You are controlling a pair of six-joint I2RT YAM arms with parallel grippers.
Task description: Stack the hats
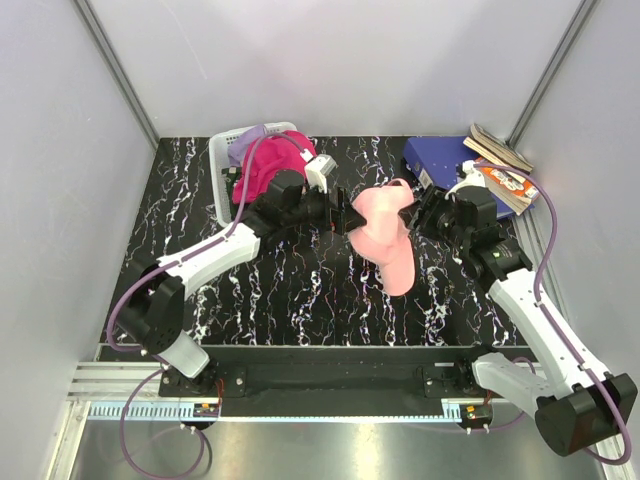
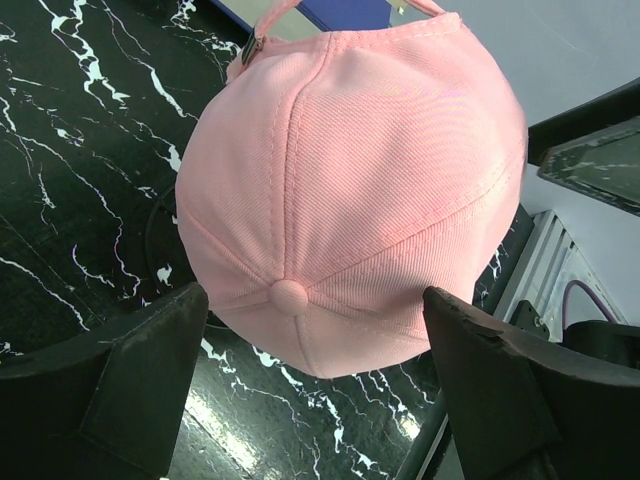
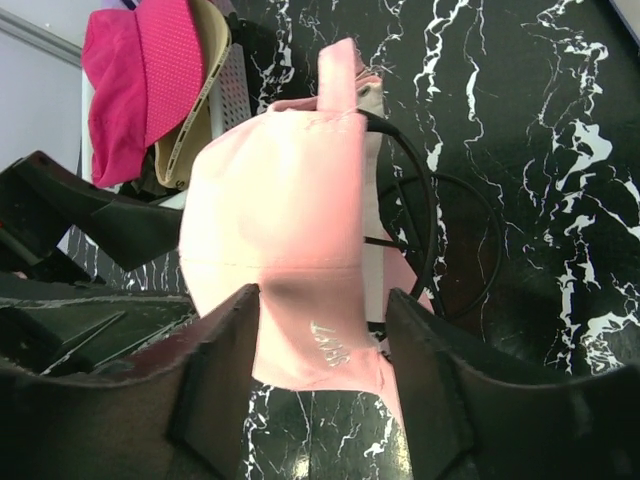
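Four caps can be counted: one light pink cap [image 1: 385, 240], one magenta cap [image 1: 268, 168], one lavender cap [image 1: 247, 147] and one tan cap [image 3: 195, 110], of which only a strip of brim shows. There is one white mesh basket [image 1: 218, 170] and one blue box [image 1: 435, 155]. There are two robot arms, the left arm [image 1: 215, 255] and the right arm [image 1: 525, 300]. The booklets [image 1: 498, 150] overlap too much to count.

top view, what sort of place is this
Probably a robot test booth: plain white panel walls, a left arm and right arm bolted at the edge of a black marbled table, and a basket of caps.
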